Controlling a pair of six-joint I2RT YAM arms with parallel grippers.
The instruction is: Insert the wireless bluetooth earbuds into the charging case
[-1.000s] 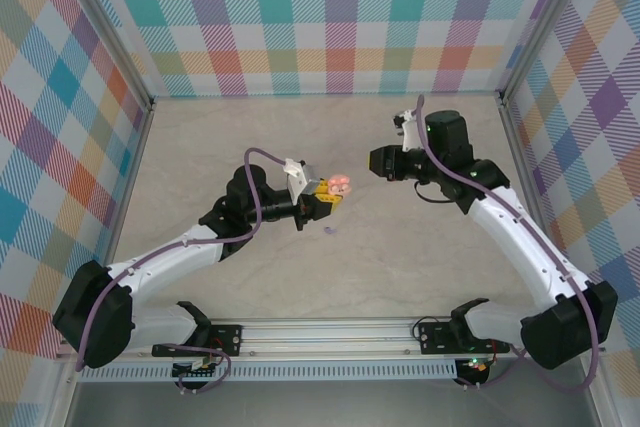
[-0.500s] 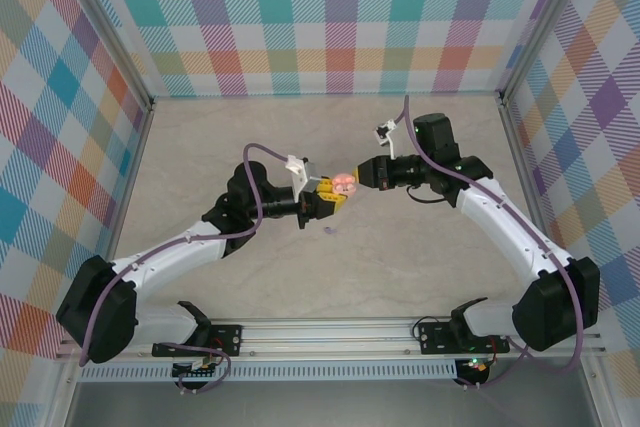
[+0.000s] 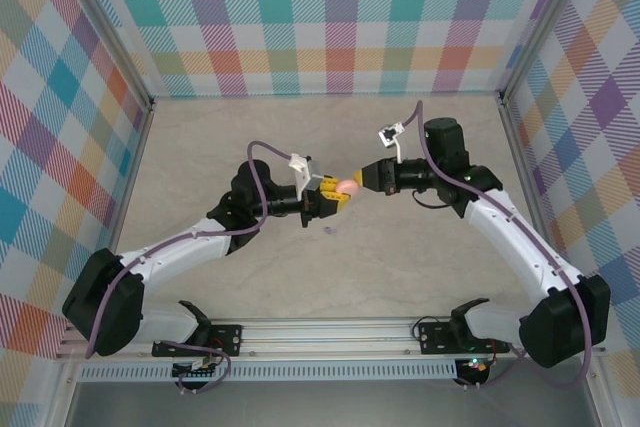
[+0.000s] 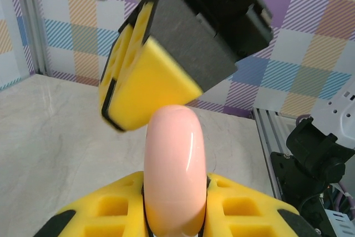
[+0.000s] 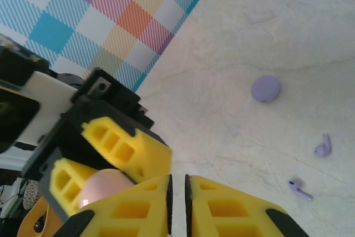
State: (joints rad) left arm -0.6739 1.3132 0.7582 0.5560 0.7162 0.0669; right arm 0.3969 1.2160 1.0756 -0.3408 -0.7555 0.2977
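My left gripper [image 3: 338,193] is shut on a round salmon-pink charging case [image 3: 347,187], held above the table. In the left wrist view the case [image 4: 175,154] stands edge-on between my yellow fingers [image 4: 100,215], its lid down. My right gripper [image 3: 354,182] is shut with nothing between its fingers, and its tip rests against the case's upper edge [image 4: 150,81]. The right wrist view has the case [image 5: 102,190] just left of my right gripper [image 5: 177,192]. Two purple wireless bluetooth earbuds [image 5: 323,147] [image 5: 300,190] lie on the table below.
A small round purple disc [image 5: 265,89] lies on the marble tabletop [image 3: 400,247] near the purple earbuds, hidden from above by the left arm. Checked walls [image 3: 320,17] enclose the table on three sides. An aluminium rail [image 3: 330,332] runs along the near edge.
My right gripper has swung left from beside the case to its upper edge and has shut. The pink case, open a second ago, now shows a smooth closed shell. The left arm barely moved.
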